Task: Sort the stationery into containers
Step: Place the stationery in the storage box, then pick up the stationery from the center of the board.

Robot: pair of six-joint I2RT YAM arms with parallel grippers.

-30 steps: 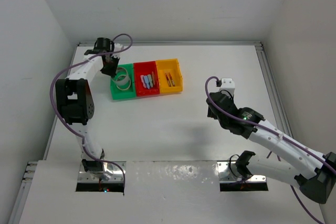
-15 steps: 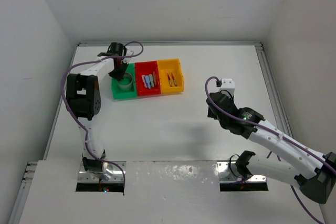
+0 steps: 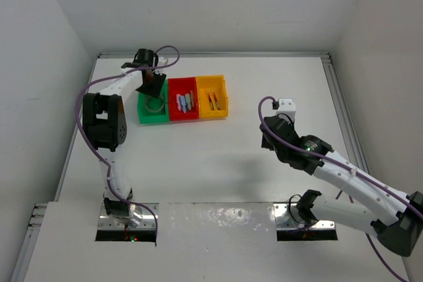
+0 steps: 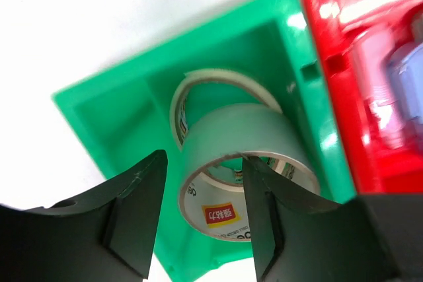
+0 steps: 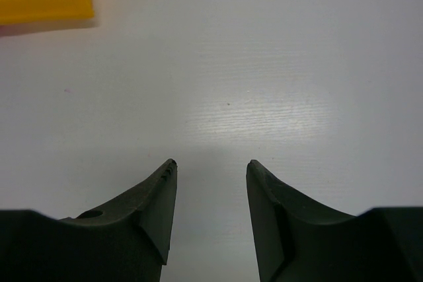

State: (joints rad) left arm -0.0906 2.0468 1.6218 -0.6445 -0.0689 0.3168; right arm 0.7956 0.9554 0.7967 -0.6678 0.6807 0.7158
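- Green bin (image 4: 99,97) holds two tape rolls (image 4: 238,137), one leaning on the other; left gripper (image 4: 203,158) hangs above, fingers spread, holding nothing.
- Red bin (image 3: 172,113) has stubby sticks (image 3: 185,102), yellow bin (image 3: 225,97) pens (image 3: 212,100).
- Right gripper (image 5: 211,163) is spread over the table (image 5: 264,64); no loose stationery shows, so sorting looks finished.

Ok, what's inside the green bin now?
Two tape rolls: a greyish roll overlapping a cream roll behind it. The green bin floor beneath them and its near corner, behind the left tool, are hidden.
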